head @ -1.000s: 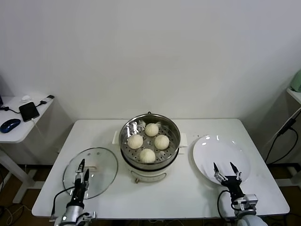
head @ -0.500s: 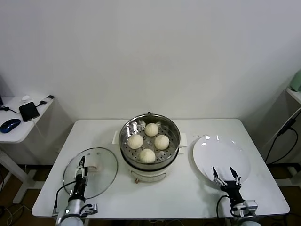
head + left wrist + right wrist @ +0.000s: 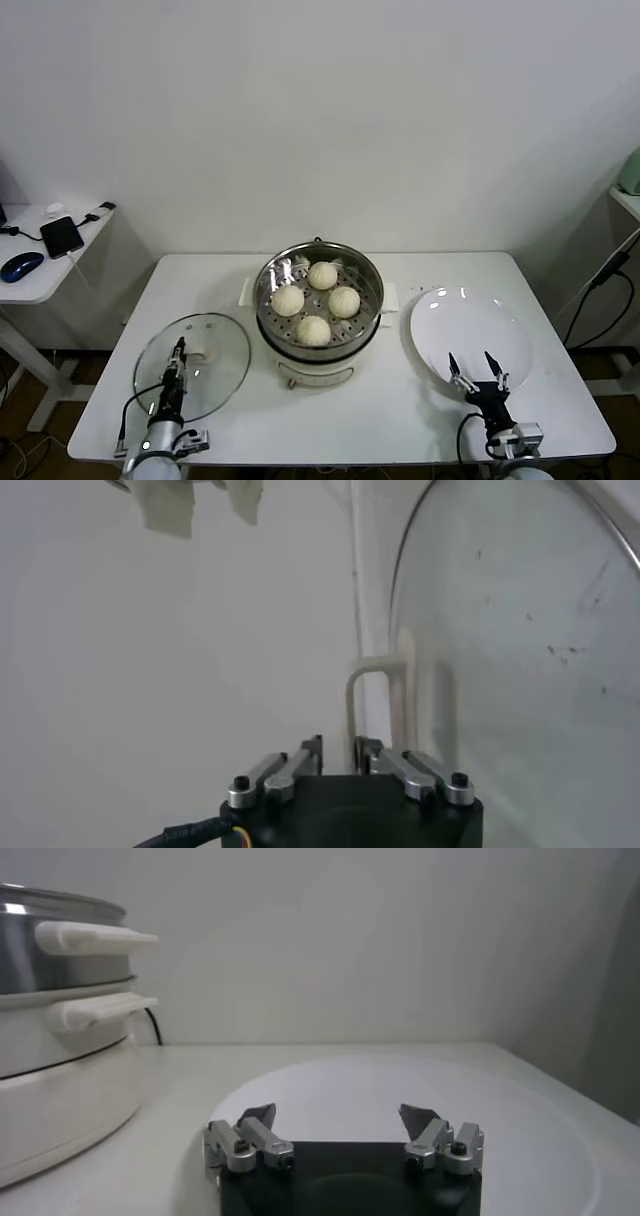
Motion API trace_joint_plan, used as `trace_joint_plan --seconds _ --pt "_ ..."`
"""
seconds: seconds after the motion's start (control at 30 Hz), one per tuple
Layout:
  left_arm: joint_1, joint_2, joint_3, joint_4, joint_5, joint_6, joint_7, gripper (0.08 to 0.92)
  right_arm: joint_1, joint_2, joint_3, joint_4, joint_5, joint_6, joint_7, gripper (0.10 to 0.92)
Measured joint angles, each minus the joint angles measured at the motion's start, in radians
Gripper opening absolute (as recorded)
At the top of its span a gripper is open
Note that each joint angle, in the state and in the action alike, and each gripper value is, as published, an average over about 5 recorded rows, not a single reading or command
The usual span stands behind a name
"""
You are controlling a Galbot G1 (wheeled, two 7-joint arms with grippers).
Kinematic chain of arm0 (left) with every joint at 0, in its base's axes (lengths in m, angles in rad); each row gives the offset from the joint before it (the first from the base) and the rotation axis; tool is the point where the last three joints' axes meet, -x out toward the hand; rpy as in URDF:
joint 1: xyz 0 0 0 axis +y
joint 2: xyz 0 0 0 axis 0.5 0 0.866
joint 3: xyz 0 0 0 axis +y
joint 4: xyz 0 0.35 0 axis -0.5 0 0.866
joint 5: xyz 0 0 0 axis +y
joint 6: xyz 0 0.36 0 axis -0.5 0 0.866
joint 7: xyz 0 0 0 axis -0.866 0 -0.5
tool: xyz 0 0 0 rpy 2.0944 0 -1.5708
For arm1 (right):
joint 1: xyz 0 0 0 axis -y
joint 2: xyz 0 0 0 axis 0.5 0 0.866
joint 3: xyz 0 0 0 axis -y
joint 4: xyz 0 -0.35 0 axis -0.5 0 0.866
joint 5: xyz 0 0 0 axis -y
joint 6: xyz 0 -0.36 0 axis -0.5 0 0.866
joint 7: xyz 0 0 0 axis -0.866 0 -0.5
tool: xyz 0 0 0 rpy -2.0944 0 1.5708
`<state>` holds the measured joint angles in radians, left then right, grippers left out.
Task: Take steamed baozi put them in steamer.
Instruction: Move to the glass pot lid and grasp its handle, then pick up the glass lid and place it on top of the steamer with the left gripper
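The steel steamer (image 3: 318,300) stands on its white base at the table's centre. Several cream-white baozi lie on its perforated tray, among them one at the back (image 3: 322,275) and one at the front (image 3: 313,330). My left gripper (image 3: 178,352) is partly closed and empty, low over the near part of the glass lid (image 3: 215,360). In the left wrist view its fingertips (image 3: 338,746) sit either side of the lid's handle (image 3: 375,695). My right gripper (image 3: 476,365) is open and empty over the near edge of the white plate (image 3: 470,330). The right wrist view shows it (image 3: 338,1116) spread wide over the plate (image 3: 520,1118), with the steamer (image 3: 50,968) off to one side.
The glass lid lies flat left of the steamer and the empty white plate lies right of it. A side table (image 3: 40,270) with a phone and a mouse stands at the far left. A black cable (image 3: 600,290) hangs at the right, beyond the table.
The right gripper has drawn back a little toward the table's front edge. The left gripper's fingers look closer together than a second ago. The baozi, lid and plate have not moved.
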<state>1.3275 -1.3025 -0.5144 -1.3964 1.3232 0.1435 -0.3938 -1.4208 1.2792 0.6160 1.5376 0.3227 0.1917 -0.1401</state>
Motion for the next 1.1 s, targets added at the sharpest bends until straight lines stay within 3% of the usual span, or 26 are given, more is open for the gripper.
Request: trace_joint_plan --seconds 0.2,0.47,0.73,1.1 --pt "0.015 0.012 -0.005 -0.037 -0.035 0.006 0.018 0.142 0.002 0.000 0.004 0.009 -0.001 -0.001 -0.002 0.823" --pt "0.060 0.066 -0.028 -0.190 -0.143 0.042 0.091 0.136 -0.004 -0.005 0.010 0.022 -0.007 -0.002 -0.007 0.823" --pt "0.089 0.171 -0.042 -0.417 -0.288 0.132 0.233 0.136 -0.008 -0.017 0.011 0.044 -0.023 -0.017 -0.005 0.823" --pt "-0.037 0.239 0.121 -0.655 -0.308 0.352 0.444 0.136 -0.013 -0.023 0.004 0.062 -0.052 -0.006 -0.006 0.823"
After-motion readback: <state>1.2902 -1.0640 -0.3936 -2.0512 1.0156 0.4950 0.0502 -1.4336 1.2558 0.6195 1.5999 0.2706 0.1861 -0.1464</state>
